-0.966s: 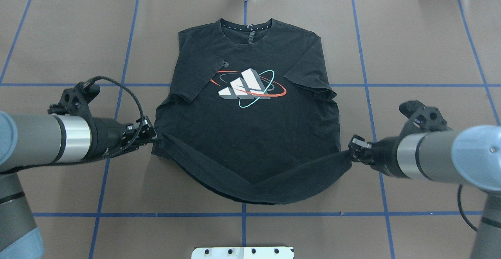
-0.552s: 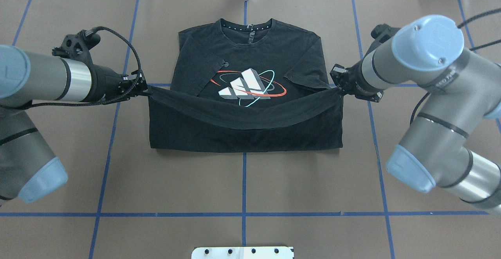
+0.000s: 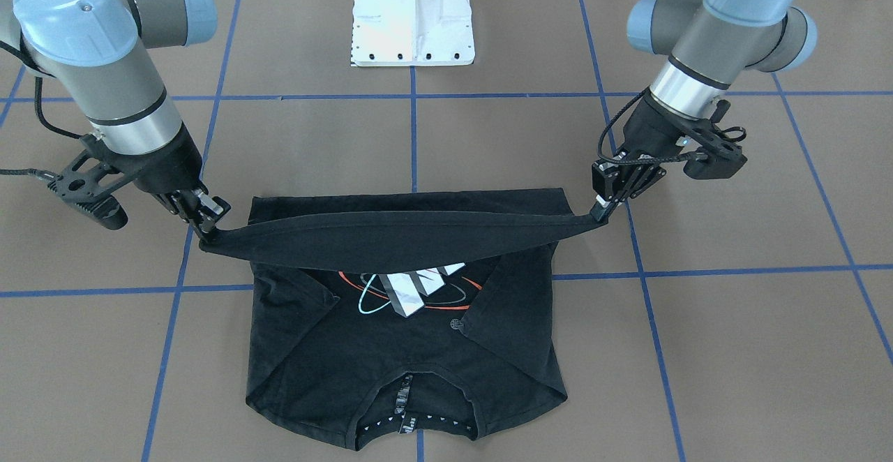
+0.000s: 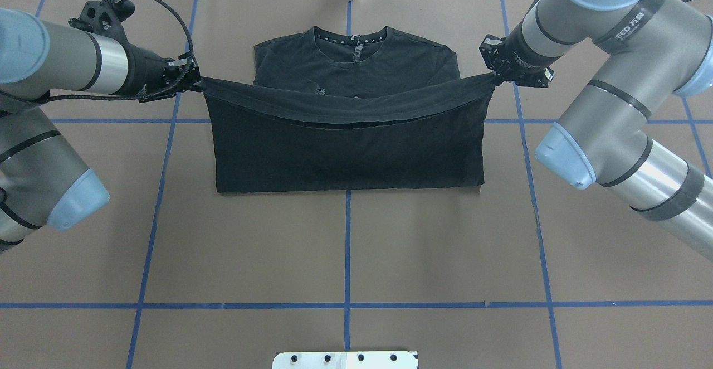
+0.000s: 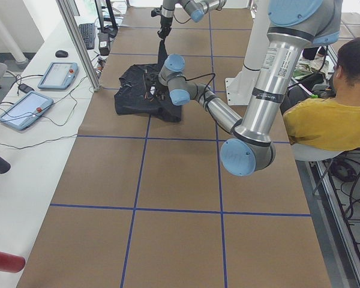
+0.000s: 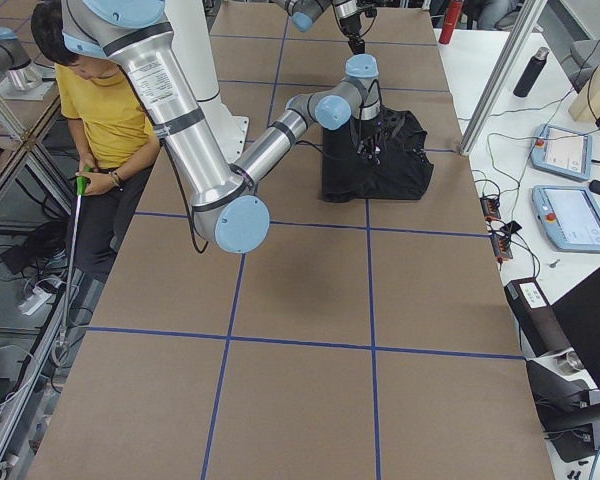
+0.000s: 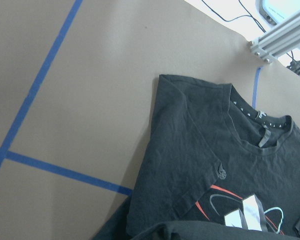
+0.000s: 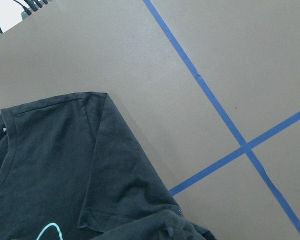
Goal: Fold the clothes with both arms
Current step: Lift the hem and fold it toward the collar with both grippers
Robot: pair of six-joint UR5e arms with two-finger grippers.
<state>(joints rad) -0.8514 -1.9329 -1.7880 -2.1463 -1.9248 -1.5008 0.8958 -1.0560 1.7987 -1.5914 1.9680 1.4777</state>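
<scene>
Overhead exterior – left gripper [image 4: 196, 82] and right gripper [image 4: 493, 78] each pinch the shirt [image 4: 345, 151] by a hem corner, taut for a flat fold.

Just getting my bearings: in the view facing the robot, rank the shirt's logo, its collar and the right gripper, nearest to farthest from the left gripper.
From the left gripper:
1. logo, centre, partly under the lifted hem.
2. collar, bottom of view.
3. right gripper, view's left.
</scene>
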